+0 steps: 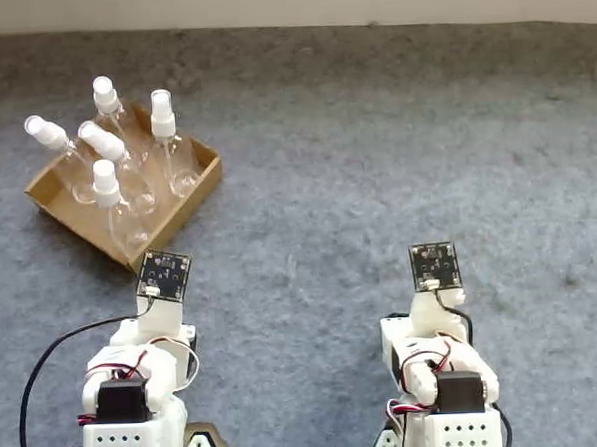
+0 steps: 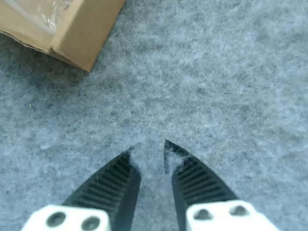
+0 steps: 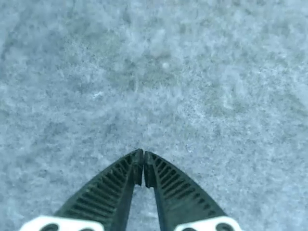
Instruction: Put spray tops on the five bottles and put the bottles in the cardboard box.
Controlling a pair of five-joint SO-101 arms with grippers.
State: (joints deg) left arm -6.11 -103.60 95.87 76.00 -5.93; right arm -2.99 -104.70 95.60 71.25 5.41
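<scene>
High cam: fixed, above and behind both arm bases, looking down and forward over the grey felt-like table cover [image 1: 375,159]. Wide enough to take in the left arm [image 1: 147,382], the right arm [image 1: 441,366] and the shallow brown cardboard box [image 1: 188,211]. Left wrist cam: close to the cover, aimed down past the left gripper [image 2: 151,147]. It catches a corner of the box [image 2: 86,29], so that's its overlap with the high cam. Right wrist cam: same close downward aim past the right gripper [image 3: 144,155]. Its overlap with the high cam is the cover by that arm.

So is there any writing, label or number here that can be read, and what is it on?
None can be read. The cardboard box and the five bottles show no print. The small dark board on each arm carries specks too small to read.
</scene>
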